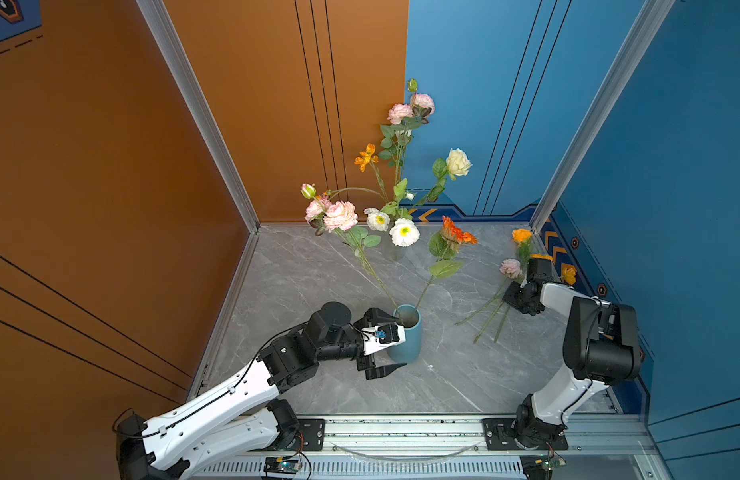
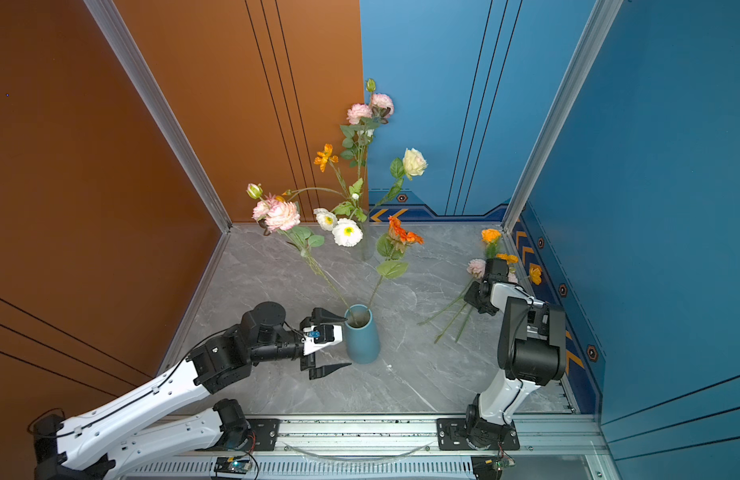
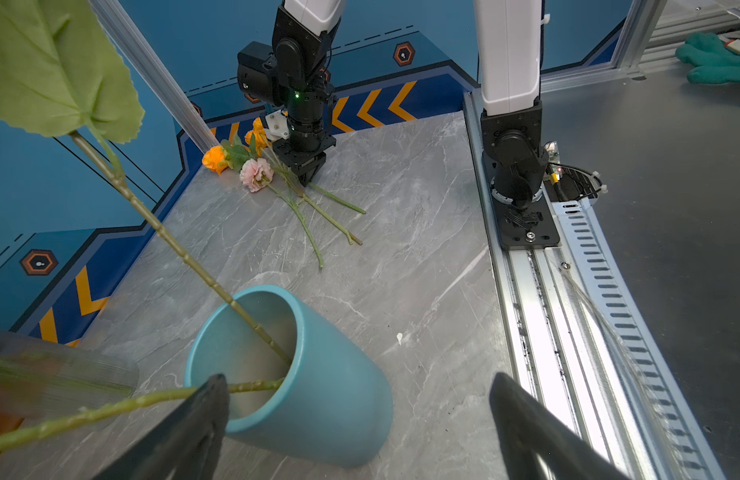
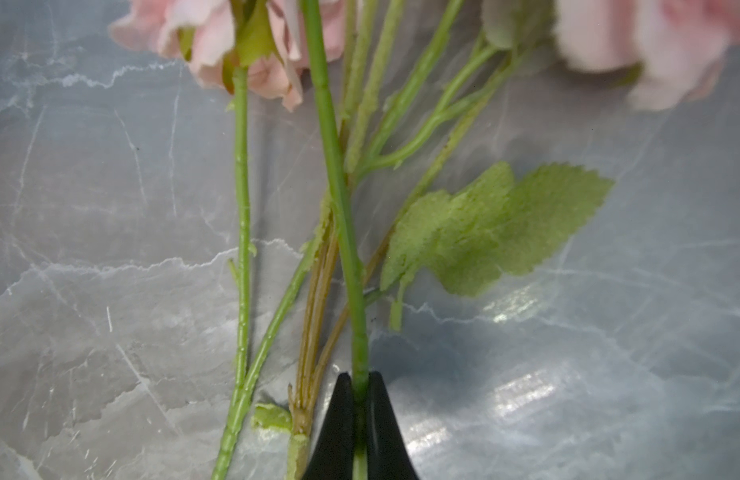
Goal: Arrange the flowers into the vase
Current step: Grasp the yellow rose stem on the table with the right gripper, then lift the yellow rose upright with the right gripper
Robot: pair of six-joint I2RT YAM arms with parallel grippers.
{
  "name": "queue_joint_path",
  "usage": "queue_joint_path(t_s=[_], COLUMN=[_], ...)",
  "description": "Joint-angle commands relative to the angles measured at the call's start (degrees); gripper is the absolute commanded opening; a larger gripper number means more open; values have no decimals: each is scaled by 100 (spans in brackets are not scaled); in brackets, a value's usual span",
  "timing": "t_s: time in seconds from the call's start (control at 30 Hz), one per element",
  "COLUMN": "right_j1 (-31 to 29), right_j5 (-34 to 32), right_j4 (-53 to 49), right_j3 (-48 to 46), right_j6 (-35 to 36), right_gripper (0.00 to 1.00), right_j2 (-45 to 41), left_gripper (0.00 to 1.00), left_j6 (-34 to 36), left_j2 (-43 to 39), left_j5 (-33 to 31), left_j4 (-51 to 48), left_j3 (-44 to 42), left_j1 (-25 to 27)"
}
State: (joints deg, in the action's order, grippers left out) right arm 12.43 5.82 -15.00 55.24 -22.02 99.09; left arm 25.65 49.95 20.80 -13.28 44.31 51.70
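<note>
While the right tool (image 4: 360, 384) clamps one stem (image 4: 339, 199) right of the vase (image 1: 406, 345), tangled flowers (image 1: 510, 268) may lift too; left tool (image 2: 347, 342) gapes beside it.

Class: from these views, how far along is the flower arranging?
Done: two stems stand in the teal vase. In hand: the right gripper is shut on a green stem. Left: other flowers lie on the table; the left gripper is open at the vase.

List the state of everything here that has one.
blue vase: upright, two stems in it.
glass vase: upright, holding several flowers.
left gripper: jaws open, at the blue vase.
right gripper: jaws shut on a green stem.
loose flowers: lying on the table.
</note>
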Motion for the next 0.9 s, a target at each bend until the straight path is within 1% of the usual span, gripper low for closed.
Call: queue_joint_path(t_s=[0.0, 0.17, 0.43, 0.5, 0.63, 0.77, 0.87], right_j1=[-27, -135, -666, -857, -1425, -2035, -2609], right_j5=[-73, -26, -705, -752, -1115, -1457, -1622], right_j4=[-273, -434, -789, -778, -205, 719, 1306], right_j3=[195, 318, 754, 826, 502, -118, -327], right_j6=[73, 123, 439, 497, 572, 540, 782], right_gripper=[3, 1, 0, 0, 0, 0, 0], right_j2=[-243, -889, -2210, -2608, -3617, -4719, -5267], left_gripper=[98, 98, 98, 98, 98, 98, 98], left_j6=[71, 69, 106, 106, 124, 235, 311], left_j2=[-91, -103, -195, -244, -366, -551, -711], left_j5=[71, 81, 78, 93, 92, 36, 69], left_j4=[54, 54, 25, 27, 26, -40, -122], left_j3=[-56, -63, -59, -63, -63, -85, -88], left_j1=[-7, -7, -6, 0, 3, -21, -123])
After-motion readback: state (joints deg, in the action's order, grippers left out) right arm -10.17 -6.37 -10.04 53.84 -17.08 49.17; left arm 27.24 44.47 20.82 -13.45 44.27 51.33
